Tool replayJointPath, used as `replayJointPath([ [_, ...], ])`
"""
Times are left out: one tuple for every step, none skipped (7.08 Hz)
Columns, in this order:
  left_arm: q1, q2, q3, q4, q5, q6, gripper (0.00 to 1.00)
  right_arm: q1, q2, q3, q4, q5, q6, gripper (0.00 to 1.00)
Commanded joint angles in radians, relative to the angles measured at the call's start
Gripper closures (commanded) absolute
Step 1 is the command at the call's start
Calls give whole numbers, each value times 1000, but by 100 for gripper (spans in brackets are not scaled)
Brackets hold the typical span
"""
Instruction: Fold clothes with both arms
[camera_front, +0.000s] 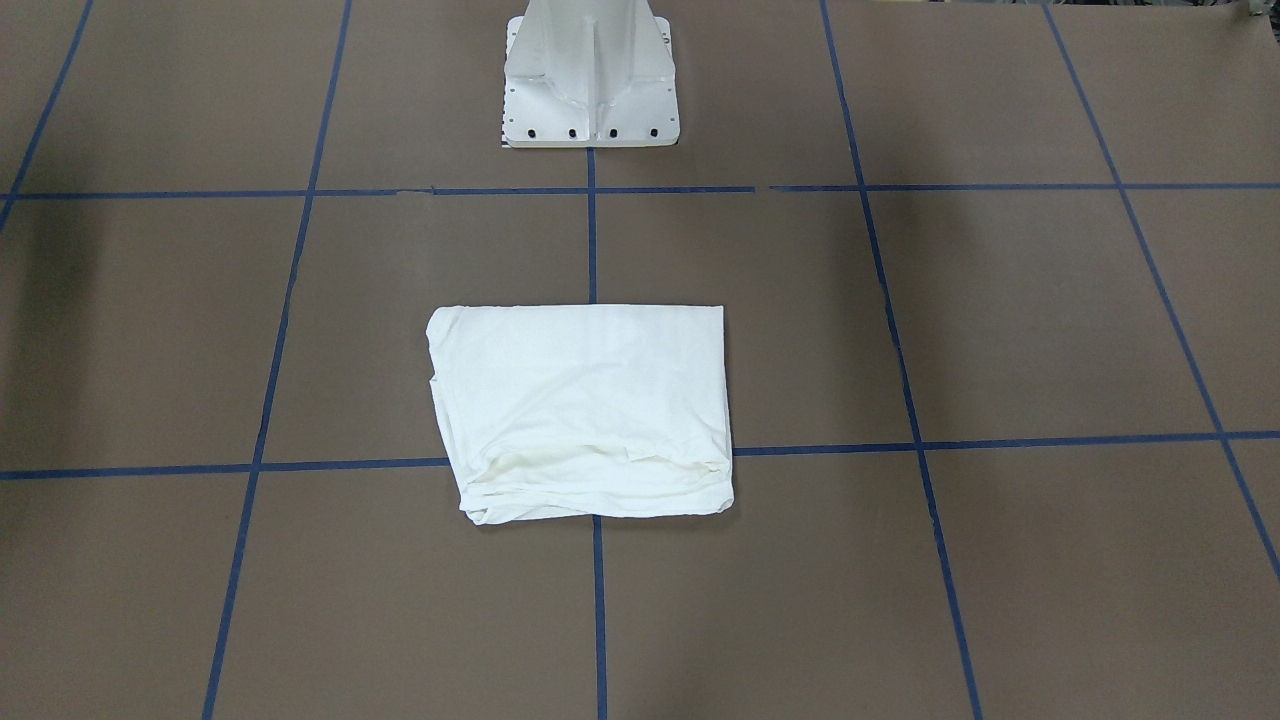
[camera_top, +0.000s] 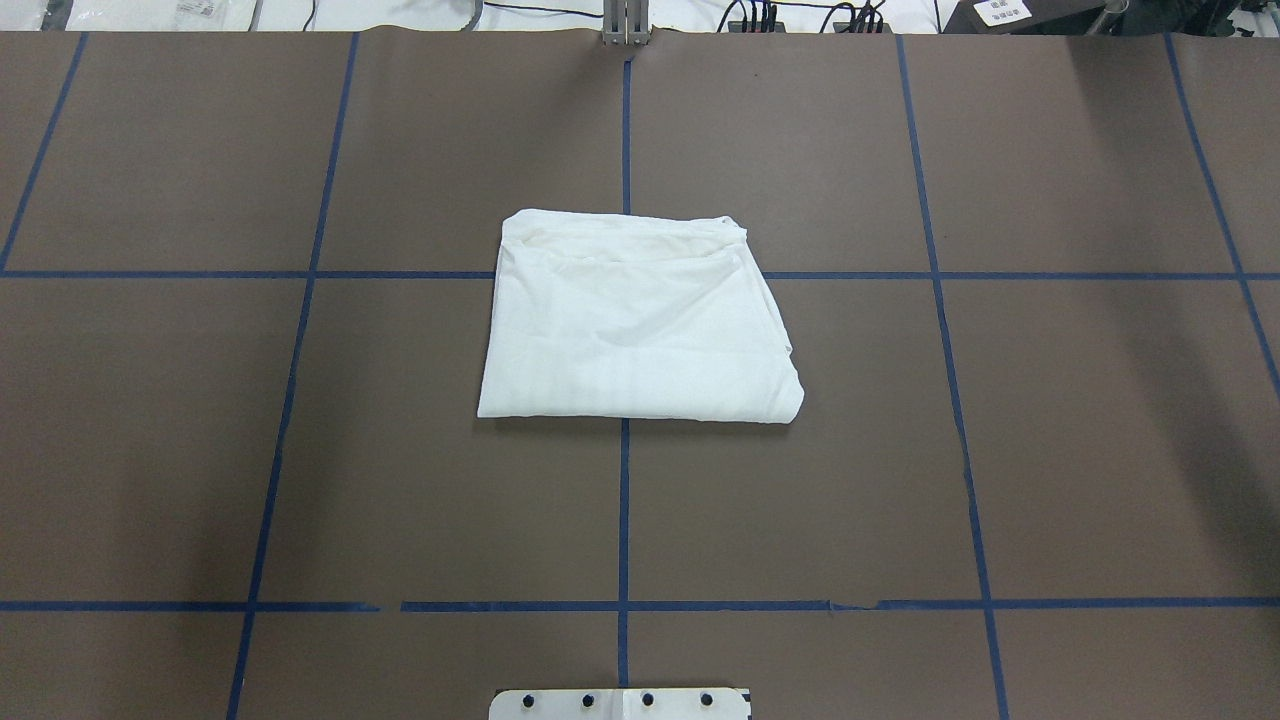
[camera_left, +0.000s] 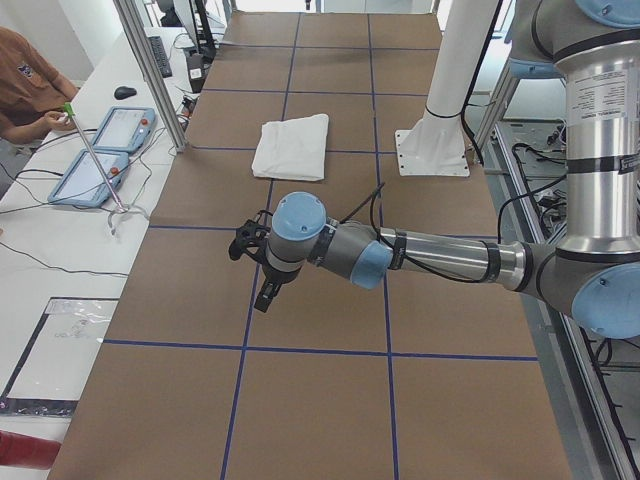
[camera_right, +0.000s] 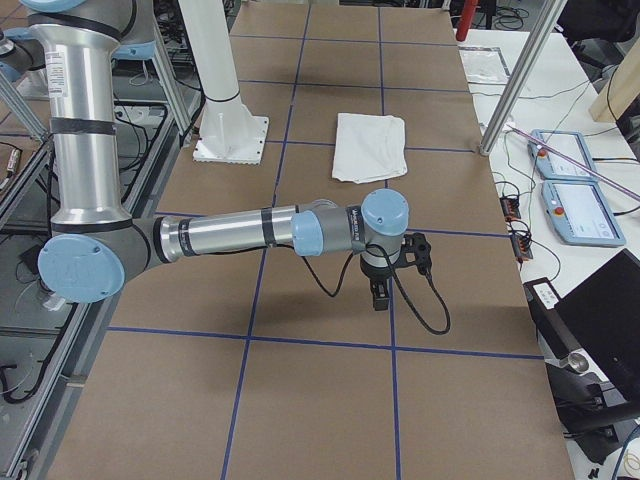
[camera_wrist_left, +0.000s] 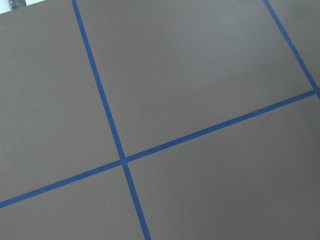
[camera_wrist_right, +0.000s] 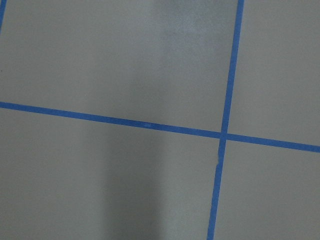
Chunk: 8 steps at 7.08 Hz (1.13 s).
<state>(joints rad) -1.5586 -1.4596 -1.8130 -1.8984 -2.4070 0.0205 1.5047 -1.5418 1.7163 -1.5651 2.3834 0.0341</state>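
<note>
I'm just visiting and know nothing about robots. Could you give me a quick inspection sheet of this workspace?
surface: brown paper-covered table with blue tape grid.
job's things: white cotton shirt, folded into a rough rectangle, mid-table, apart from both grippers.
clutter: nothing seen.
grippers: left black gripper and right black gripper hang over bare table; open or shut cannot be told.
cables: black cable loops from the right wrist.
surroundings: white pedestal base; blue-cased tablets on a side bench; a seated person.
</note>
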Motion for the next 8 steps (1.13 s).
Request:
replayJointPath([
  [0, -16, -17, -8, 3, -1, 0, -6, 40, -23, -1, -1, 0, 0],
  [0, -22, -17, -8, 5, -2, 0, -8, 48, -20, -1, 8, 1, 0],
  [0, -22, -14, -8, 5, -2, 0, -6, 48, -3, 0, 32, 0, 0],
  [0, -21, -5, -7, 6, -2, 0, -6, 48, 2, -7, 36, 0, 0],
  [2, -19, 15, 1, 5, -2, 0, -8, 46, -1, -15, 39, 0, 0],
  [2, -16, 30, 5, 6, -4, 0, -11, 45, -7, -16, 39, 0, 0],
  [2, -5, 32, 10, 6, -4, 0, -11, 45, -7, -15, 37, 0, 0],
  [3, -14, 32, 39, 6, -4, 0, -11, 46, -9, -15, 33, 0, 0],
])
